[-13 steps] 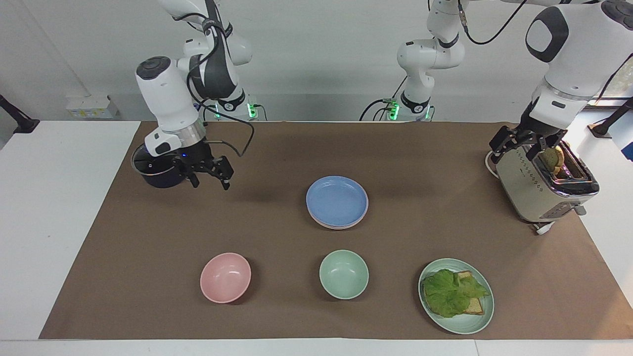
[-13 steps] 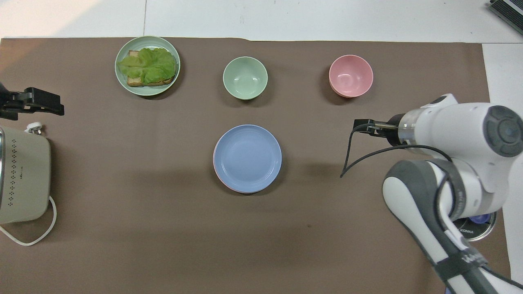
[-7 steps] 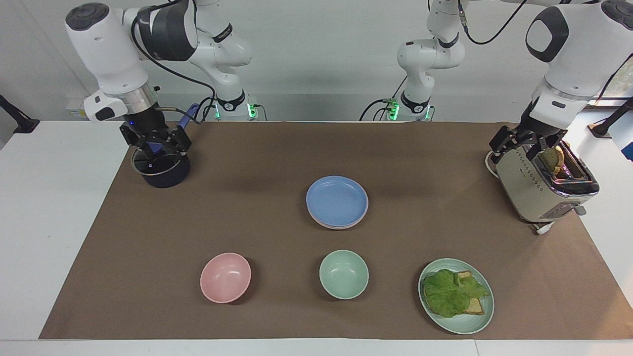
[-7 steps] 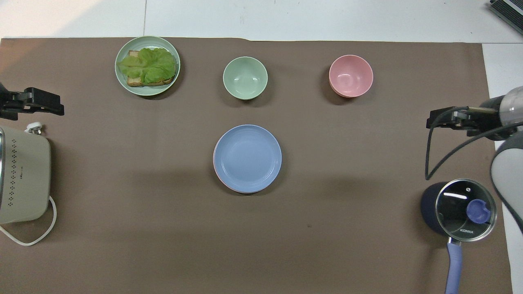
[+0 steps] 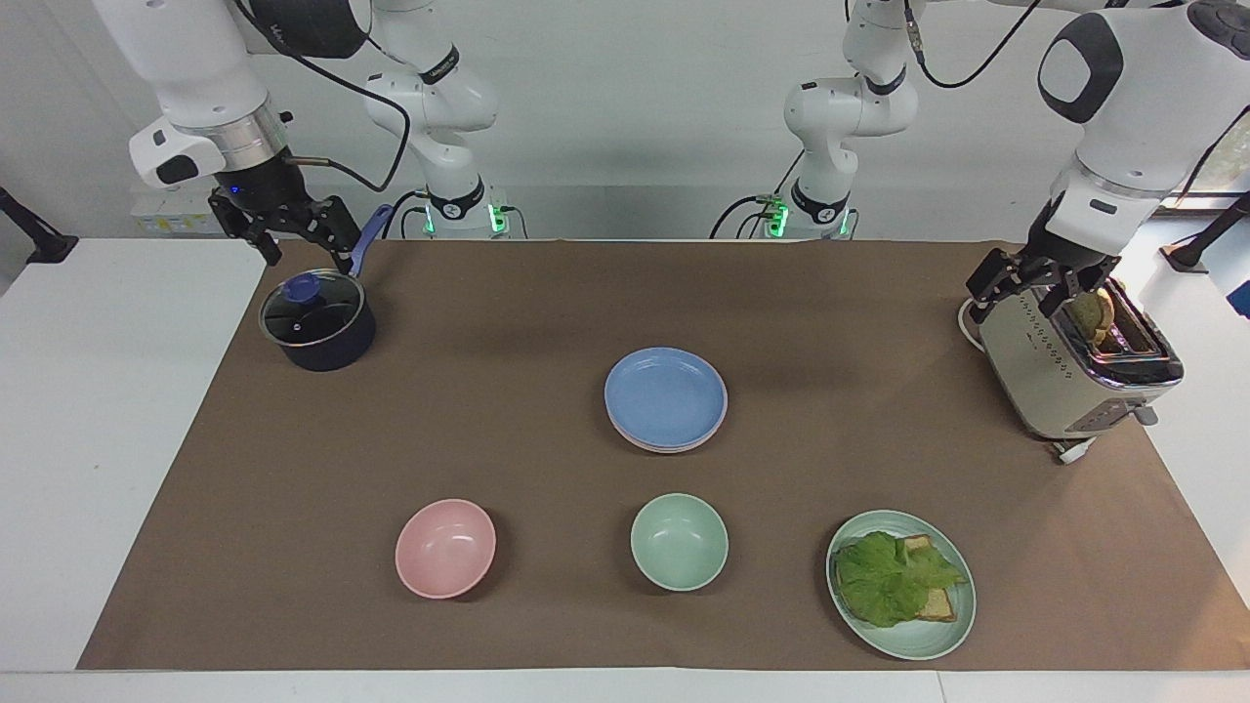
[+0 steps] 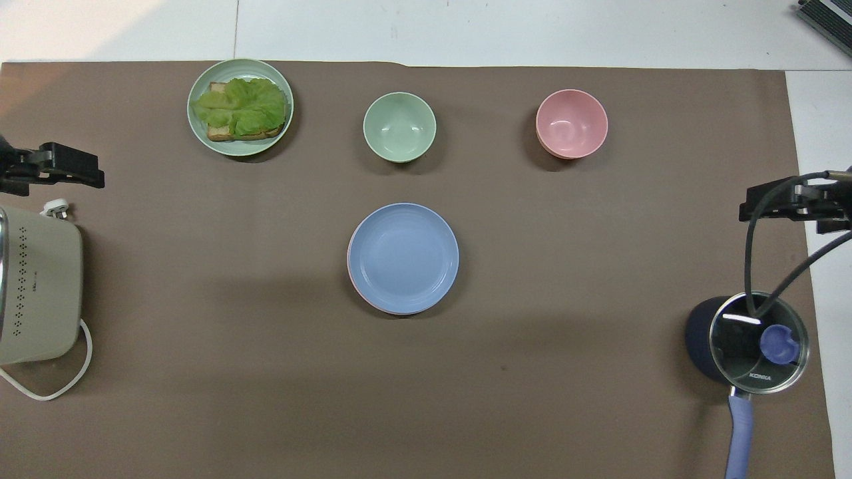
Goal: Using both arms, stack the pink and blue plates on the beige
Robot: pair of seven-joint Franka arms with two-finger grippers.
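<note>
Matte round blue plate (image 5: 665, 395) tops the stack; left hand (image 5: 1035, 286) and right hand (image 5: 293, 234) both spread, empty.

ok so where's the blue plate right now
The blue plate tops the stack at the middle of the mat, nearer to the robots than the green bowl, seen in both views.

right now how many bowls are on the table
2. The pink bowl sits toward the right arm's end; the green bowl is beside it, farther from the robots than the stacked blue plate. None looks hidden.
</note>
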